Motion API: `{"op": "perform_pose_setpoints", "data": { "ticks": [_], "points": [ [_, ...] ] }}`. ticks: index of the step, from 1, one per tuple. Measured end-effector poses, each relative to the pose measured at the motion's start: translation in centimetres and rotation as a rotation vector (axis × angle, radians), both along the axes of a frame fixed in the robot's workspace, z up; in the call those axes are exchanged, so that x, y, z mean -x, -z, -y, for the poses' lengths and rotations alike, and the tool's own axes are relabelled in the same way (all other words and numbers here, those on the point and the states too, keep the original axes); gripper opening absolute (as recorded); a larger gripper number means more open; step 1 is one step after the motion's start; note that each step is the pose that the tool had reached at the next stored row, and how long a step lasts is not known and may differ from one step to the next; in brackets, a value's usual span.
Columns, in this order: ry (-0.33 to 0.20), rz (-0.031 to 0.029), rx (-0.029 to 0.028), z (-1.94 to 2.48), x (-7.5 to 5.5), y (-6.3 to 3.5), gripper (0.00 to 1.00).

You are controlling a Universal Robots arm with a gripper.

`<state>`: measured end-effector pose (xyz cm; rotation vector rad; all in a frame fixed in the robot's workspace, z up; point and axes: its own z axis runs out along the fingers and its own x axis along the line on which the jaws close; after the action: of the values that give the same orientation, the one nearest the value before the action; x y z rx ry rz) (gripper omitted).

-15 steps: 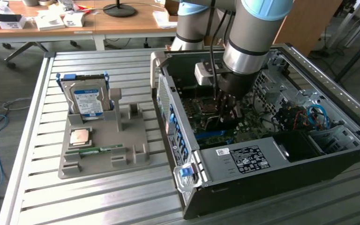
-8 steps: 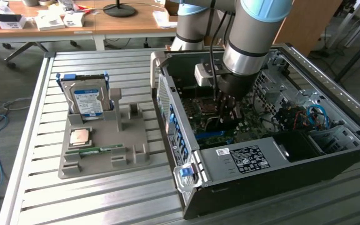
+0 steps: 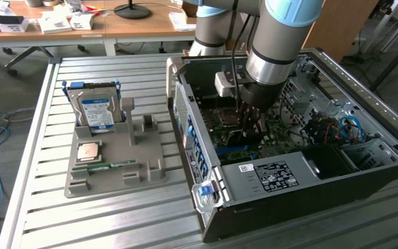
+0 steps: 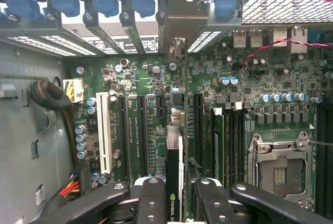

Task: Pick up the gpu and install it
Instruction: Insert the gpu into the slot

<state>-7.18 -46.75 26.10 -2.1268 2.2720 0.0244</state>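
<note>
Between my gripper's (image 4: 179,206) two black fingers (image 4: 151,200) stands the gpu (image 4: 174,172), edge-on, a thin card with a black face and a small green logo. The gripper is shut on it. The card runs over the green motherboard (image 4: 140,78) along the black expansion slots. Its silver end bracket (image 4: 179,23) reaches the case's rear slot openings. Whether it sits in a slot I cannot tell. In the exterior view the gripper (image 3: 250,120) hangs deep inside the open computer case (image 3: 268,176), above the board.
Case walls surround the arm on all sides. A white slot (image 4: 105,135), a bare processor socket (image 4: 281,166) and a sleeved cable bundle (image 4: 47,96) flank the card. On the exterior view's left, a grey tray (image 3: 116,181) holds a hard drive (image 3: 97,110), a processor chip (image 3: 89,151) and a memory stick (image 3: 105,167).
</note>
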Motion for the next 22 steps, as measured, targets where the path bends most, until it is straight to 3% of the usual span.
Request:
{"op": "perform_pose_setpoints", "data": {
  "ticks": [22],
  "points": [
    [0.0, -0.0001, 0.0003, 0.0, 0.05, 0.44, 0.26]
  ]
}}
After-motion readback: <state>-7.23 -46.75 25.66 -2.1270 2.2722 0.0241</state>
